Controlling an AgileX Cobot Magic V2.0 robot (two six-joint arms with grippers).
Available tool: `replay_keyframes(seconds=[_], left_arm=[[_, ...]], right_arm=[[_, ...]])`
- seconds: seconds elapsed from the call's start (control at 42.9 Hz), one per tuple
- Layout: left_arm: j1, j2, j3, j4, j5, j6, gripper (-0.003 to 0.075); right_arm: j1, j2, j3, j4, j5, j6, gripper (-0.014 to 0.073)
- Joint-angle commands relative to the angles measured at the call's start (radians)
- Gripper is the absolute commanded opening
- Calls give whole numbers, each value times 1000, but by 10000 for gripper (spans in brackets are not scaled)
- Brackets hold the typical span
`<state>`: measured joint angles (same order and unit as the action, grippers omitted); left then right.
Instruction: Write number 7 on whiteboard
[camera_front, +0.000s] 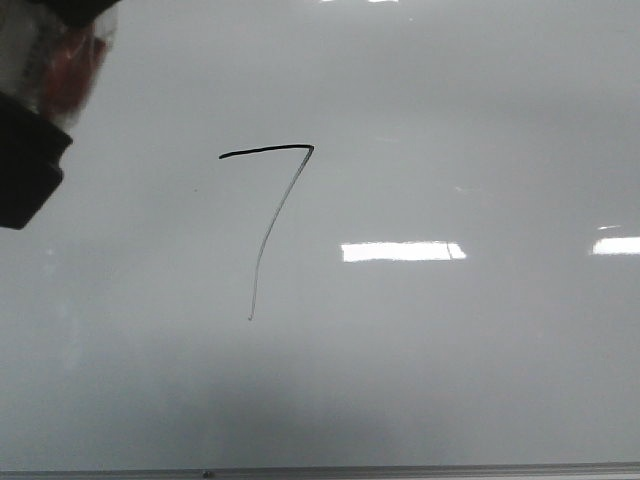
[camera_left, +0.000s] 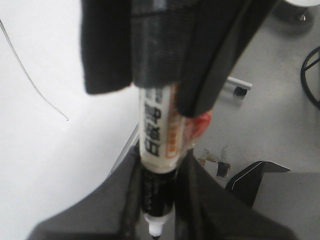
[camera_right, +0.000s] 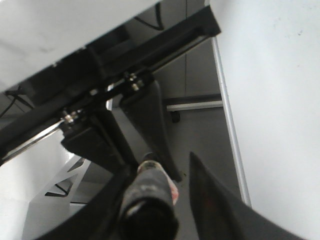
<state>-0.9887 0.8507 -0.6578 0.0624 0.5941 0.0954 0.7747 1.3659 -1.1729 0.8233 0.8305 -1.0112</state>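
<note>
**Ana:** Grey floor and a bit of metal framing sit behind everything in the wrist views, but the big thing is the whiteboard (camera_front: 480, 120). How would you say it handles?

**Ben:** Stiff, glossy and slick, judging by the bright reflections. A nib should glide on it with light pressure; pushing hard would only skid or flatten the tip.

**Ana:** And the number 7 (camera_front: 270, 215)?

**Ben:** Drawn already, near the middle of the board: short wavy bar, long slanted stem that fades at its foot. It lies off to the side of the left claw (camera_left: 159, 200), apart from it. Wet ink smears, so nothing should brush across it.

**Ana:** What's the left claw doing?

**Ben:** Its jaws are pinched on a marker (camera_left: 159, 145), gripping the barrel low, close to the nib, which pokes out just past the fingertips. I'd say that's the right place to hold it: a light, hard, smooth tube that could twist if held at the far end.

**Ana:** The right claw (camera_right: 165, 200)?

**Ben:** Off the board's edge. Something dark and round sits between its fingers, possibly a cap, but it's blurred and I can't tell whether the jaws press on it.
</note>
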Motion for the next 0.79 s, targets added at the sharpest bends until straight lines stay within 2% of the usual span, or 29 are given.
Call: replay_keyframes(seconds=[0.0, 0.14, 0.28, 0.443, 0.537, 0.63, 0.77], left_arm=[[26, 9, -27, 63, -27, -95, -20], [134, 49, -27, 133, 20, -197, -20], [309, 99, -27, 131, 24, -233, -20], [562, 171, -27, 131, 10, -235, -20], [702, 218, -27, 131, -18, -235, -20], [814, 266, -27, 121, -63, -235, -20], [914, 342, -27, 121, -195, -235, -20]], right_arm=[[-60, -52, -31, 24, -61, 27, 351], [-181, -86, -27, 24, -1, 57, 351], [-315, -166, 23, 24, 80, 91, 351], [-491, -346, 180, 24, 46, 115, 349], [-577, -467, 293, 24, -21, 134, 338], [-649, -596, 401, 24, -113, 176, 265], [-719, -772, 558, 24, -223, 282, 69]])
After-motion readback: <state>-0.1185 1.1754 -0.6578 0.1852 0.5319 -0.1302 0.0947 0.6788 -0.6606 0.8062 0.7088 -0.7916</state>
